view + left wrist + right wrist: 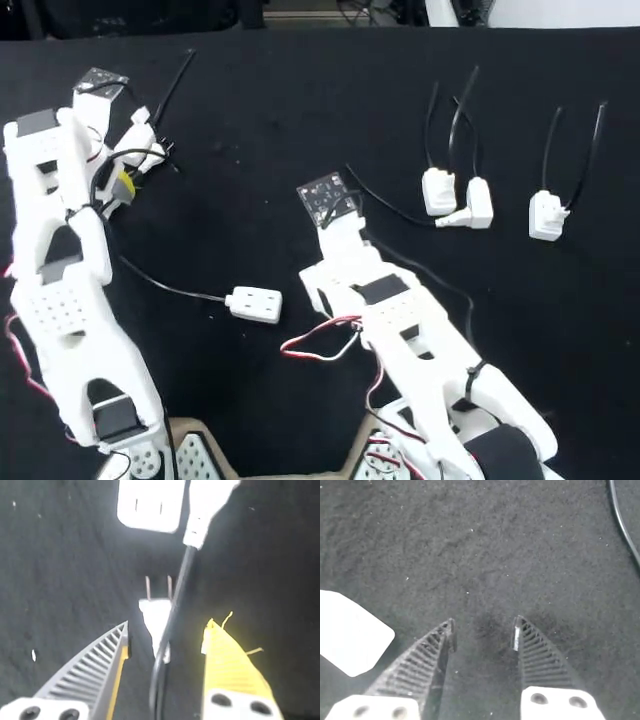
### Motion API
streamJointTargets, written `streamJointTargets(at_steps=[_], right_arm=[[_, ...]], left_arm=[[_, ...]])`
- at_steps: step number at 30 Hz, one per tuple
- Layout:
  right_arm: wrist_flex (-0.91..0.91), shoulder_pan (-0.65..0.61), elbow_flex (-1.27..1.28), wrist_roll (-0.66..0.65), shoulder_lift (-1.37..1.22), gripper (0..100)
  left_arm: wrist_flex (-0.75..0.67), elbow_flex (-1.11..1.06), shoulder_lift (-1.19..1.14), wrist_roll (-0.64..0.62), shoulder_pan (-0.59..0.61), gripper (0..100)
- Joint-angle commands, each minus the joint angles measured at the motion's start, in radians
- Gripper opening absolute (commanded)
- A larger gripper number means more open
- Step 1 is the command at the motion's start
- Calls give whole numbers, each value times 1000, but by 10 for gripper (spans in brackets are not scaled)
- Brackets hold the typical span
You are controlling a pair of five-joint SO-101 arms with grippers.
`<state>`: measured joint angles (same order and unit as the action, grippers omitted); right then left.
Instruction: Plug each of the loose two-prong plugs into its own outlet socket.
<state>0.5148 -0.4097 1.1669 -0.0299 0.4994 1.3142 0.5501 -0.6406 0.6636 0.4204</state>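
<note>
The left pincer (167, 626) is held open, with a white two-prong plug (152, 612) sat between its fingers, prongs pointed at an outlet socket (150, 505). Right pincer (482, 630) is spread open too, over the black bench (520, 540).

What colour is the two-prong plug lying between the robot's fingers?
White. The plug shows best in the left wrist view.

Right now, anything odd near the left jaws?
Yes. A black cable from another white connector lies across the loose plug between the open left jaws, passing beside its prongs, which point toward the outlet. It may snag a grasp or block insertion.
</note>
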Motion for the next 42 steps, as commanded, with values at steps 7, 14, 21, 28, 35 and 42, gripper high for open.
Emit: streamJointTargets(at_steps=[7, 14, 21, 28, 35, 42], right_arm=[[-23, -14, -18, 6, 36, 177], [-23, -12, -18, 6, 36, 177], [-23, -14, -18, 6, 36, 177], [-25, -14, -18, 6, 31, 177], [-25, -14, -18, 6, 31, 177], [-25, -14, -18, 6, 31, 177]], left_arm=[[64, 309, -103, 15, -108, 238], [-54, 315, -203, 14, -120, 238], [-100, 315, -224, 14, -110, 238], [-123, 308, -226, 12, -94, 116], [-75, 278, -238, 12, -97, 44], [141, 446, -221, 12, -102, 29]])
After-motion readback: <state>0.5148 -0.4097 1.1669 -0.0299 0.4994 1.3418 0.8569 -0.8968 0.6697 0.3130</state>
